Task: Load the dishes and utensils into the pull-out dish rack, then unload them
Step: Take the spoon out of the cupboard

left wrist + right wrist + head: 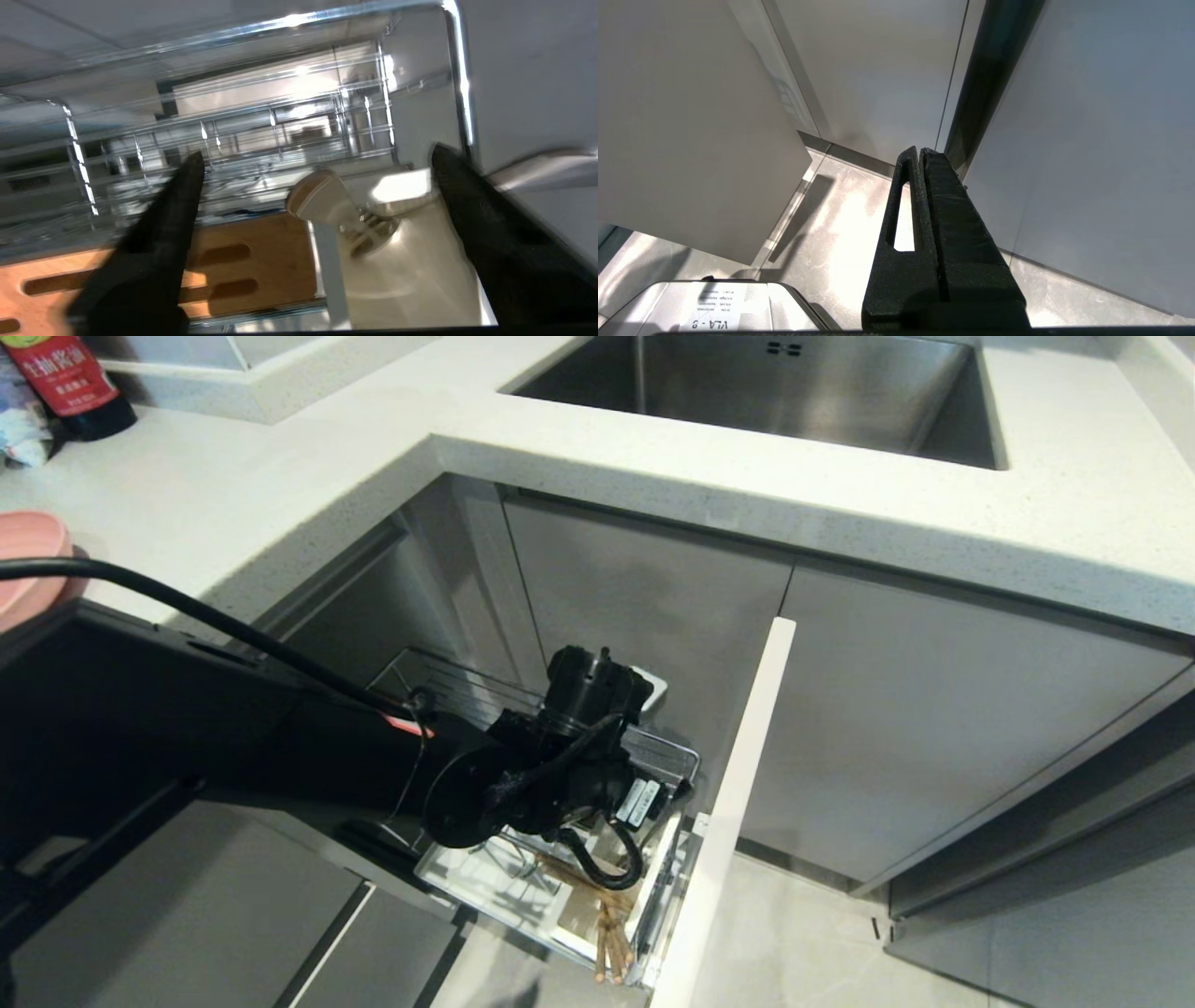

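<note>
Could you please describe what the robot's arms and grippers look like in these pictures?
The left arm is a bulky matt black link with a thick black cable running along it, a looped hose and a small white label at the wrist. The left gripper has two long, tapering black fingers. The right gripper has the same rough-textured black fingers, one with a long slot cut through it.

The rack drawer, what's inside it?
Inside the rack are chopsticks at the front and a slotted wooden strip. The open left gripper hangs over it. The arm hides part of the rack in the head view.
</note>
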`<state>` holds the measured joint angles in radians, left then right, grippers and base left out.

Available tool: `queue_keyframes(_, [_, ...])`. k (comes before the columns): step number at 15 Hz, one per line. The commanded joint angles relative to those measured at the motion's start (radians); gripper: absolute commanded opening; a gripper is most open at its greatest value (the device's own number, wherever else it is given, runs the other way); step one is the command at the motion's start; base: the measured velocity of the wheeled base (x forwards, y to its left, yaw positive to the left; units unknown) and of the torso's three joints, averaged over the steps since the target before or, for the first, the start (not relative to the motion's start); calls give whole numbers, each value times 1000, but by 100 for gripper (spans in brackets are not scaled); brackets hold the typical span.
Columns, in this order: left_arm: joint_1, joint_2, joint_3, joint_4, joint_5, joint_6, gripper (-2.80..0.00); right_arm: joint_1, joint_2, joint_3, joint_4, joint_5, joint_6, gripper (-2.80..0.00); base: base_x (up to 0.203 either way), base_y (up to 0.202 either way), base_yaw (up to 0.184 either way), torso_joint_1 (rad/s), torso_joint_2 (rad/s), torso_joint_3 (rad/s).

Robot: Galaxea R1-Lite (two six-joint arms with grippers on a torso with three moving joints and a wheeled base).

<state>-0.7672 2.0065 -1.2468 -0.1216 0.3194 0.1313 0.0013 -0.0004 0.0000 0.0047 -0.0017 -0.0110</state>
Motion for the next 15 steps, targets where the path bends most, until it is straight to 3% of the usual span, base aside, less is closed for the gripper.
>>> queue_keyframes(1, [2,0,0,-6,3,-3,-280,0,0,0,0,0,0,-280,0,0,0,0,0,0])
queue_keyframes(15, [-11,-33,-9,-23,27,-24,-280,0,0,0,0,0,-1,-280,0,0,0,0,0,0])
